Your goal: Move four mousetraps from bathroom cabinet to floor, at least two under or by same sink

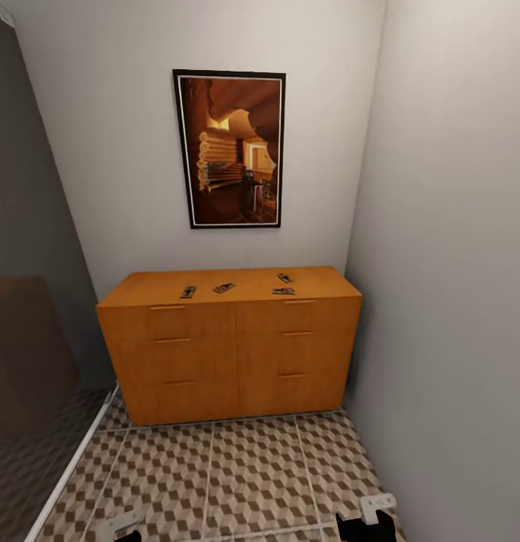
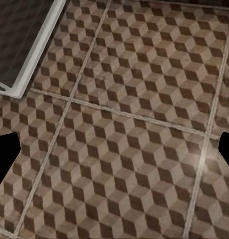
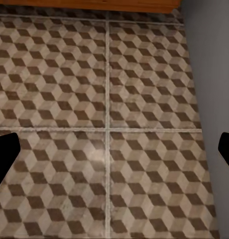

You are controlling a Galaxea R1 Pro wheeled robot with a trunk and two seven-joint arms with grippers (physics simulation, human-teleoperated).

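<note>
While facing the corner: cabinet dead ahead, against the back wall, close to the right wall.
Cabinet: low, wide, orange-brown; two columns of flat drawer fronts with slim bar handles, all shut.
Traps: four on the cabinet top, well apart from both grippers.
Left pair: one trap left of centre, another just beside it toward the middle.
Right pair: one trap nearer the back wall, one just in front of it, near the front edge.
Picture: dark-framed, hung on the back wall above the cabinet.
Floor: cube-pattern tiles, pale grout, bare in front of the cabinet.
Left side: grey glass panel with a white rail along the floor.
Left gripper: over bare tile, fingertips dark at both picture edges, spread wide apart, nothing between.
Right gripper: over tile near the cabinet base and right wall, fingers likewise wide apart, holding nothing.
</note>
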